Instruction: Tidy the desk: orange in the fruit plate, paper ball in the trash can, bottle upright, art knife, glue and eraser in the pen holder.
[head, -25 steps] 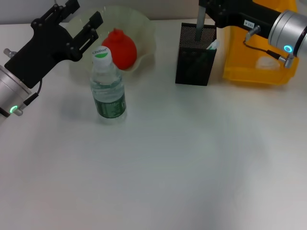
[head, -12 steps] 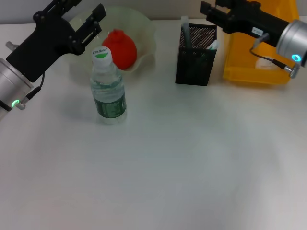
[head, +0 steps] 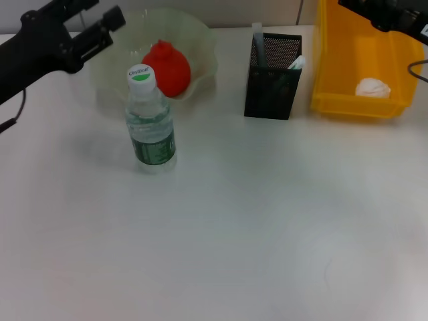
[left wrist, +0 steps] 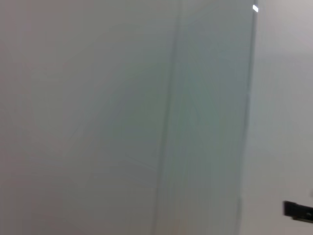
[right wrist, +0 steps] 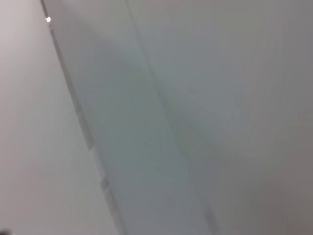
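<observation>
Head view alone shows the white desk [head: 234, 234], yellow trash can [head: 334, 67] holding the paper ball [head: 372, 87], fruit plate [head: 200, 33] holding the orange [head: 167, 67], pen holder [head: 271, 87], upright bottle [head: 151, 124], left gripper [head: 90, 23] fingers spread, right gripper [head: 384, 13] state unclear, wrist views only blank grey surfaces.

The left gripper [head: 100, 17] is matte black and angular with blocky, straight-edged fingers and a thin dark cable hanging under its body, while the right gripper [head: 388, 13] shows only a black housing bearing a small white label and a dark cable.
</observation>
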Controlling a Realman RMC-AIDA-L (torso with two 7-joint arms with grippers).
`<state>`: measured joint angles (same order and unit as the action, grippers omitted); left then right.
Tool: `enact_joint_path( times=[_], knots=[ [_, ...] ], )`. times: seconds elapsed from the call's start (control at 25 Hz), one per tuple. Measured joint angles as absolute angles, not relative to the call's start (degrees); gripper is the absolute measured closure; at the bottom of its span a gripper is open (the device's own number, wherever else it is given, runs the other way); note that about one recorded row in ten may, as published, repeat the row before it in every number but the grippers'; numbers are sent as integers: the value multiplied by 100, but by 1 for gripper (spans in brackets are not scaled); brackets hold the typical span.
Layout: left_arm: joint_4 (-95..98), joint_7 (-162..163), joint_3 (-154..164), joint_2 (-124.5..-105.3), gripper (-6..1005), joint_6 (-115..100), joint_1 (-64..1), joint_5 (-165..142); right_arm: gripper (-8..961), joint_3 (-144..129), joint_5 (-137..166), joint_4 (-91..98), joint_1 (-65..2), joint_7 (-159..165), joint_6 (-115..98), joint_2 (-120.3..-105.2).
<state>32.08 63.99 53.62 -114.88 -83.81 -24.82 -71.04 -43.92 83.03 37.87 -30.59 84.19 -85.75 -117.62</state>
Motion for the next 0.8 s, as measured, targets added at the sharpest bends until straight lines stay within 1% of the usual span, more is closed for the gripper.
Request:
enact_joint_path(
  times=[0.04,0.08,0.12,0.16,0.2,0.24,0.28,0.36,0.4,0.56,0.6,0.8],
  knots=[
    [3315,6556,5356,-11419,367,-8515,-2461,-7287,354,-4392,8303,3787,-3059,8419,-8575,-11762],
    [3381,6658,5345,-11374,345,-8625,-2449,-7425,347,-4528,8509,3878,-3112,8653,-8667,-11692],
    [3381,6658,5345,-11374,324,-8625,-2449,-7425,340,-4814,8965,3985,-3282,9031,-8844,-11537],
    [3489,6940,5328,-11284,302,-8909,-2452,-7702,314,-4918,9176,4002,-3389,9153,-8933,-11486],
    [3527,7137,5337,-11228,301,-9057,-2472,-7898,288,-4963,9296,3996,-3475,9197,-8986,-11478],
    [3527,7137,5337,-11228,301,-9057,-2472,-7898,262,-4963,9296,3996,-3475,9197,-8986,-11478],
    [3540,7323,5349,-11186,300,-9201,-2507,-8106,236,-4982,9431,3997,-3568,9215,-9019,-11486],
    [3530,7514,5348,-11160,299,-9382,-2568,-8387,184,-4990,9657,4019,-3702,9222,-9037,-11529],
    [3528,7586,5347,-11179,298,-9455,-2580,-8518,181,-5021,9893,4029,-3854,9250,-9098,-11559],
    [3513,7594,5361,-11234,296,-9549,-2553,-8546,168,-5236,10228,4030,-4035,9285,-9265,-11587],
    [3501,7596,5361,-11254,295,-9626,-2522,-8547,165,-5389,10323,4095,-4060,9285,-9310,-11618],
    [3501,7712,5361,-11266,295,-9728,-2483,-8567,165,-5458,10367,4263,-3989,9269,-9298,-11661]
  ],
)
